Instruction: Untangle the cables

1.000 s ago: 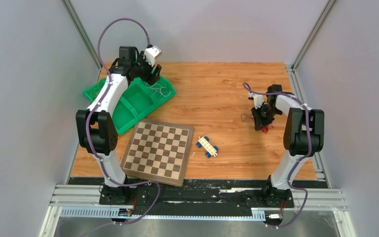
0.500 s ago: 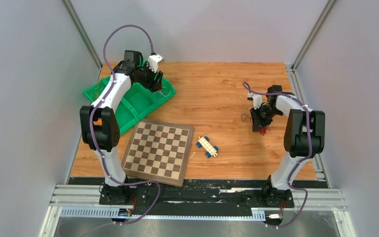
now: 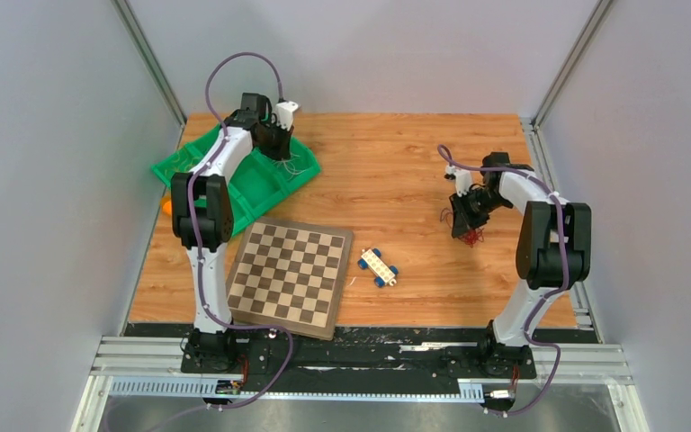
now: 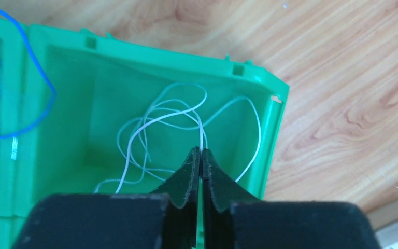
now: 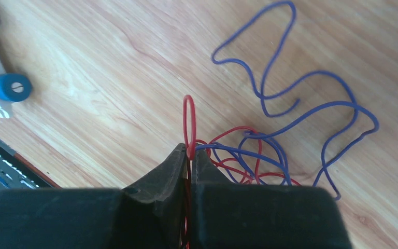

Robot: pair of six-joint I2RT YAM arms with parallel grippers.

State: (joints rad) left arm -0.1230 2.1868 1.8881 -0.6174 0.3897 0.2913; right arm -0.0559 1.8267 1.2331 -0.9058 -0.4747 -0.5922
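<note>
A wooden desk [image 3: 396, 162] is sitting between pale grey walls [image 3: 369, 54], with a chessboard [image 3: 290, 274] and a small toy car [image 3: 378, 266] lying near its middle. On the right side, the right fingers [image 5: 173, 171] are pressing together on a red cable [image 5: 188, 116], whose small loop is sticking straight out beyond the tips. Just right of the tips, the red strand is twisting through a purple-blue cable [image 5: 311, 78] that is sprawling away across the wood. Drawing the red loop away from that side looks likely to part them. Well apart, at the far left corner, the left fingers [image 4: 186, 176] are pinching a white cable [image 4: 150, 122] coiled in one compartment of a green bin [image 4: 269, 119]. No readable writing is showing.
</note>
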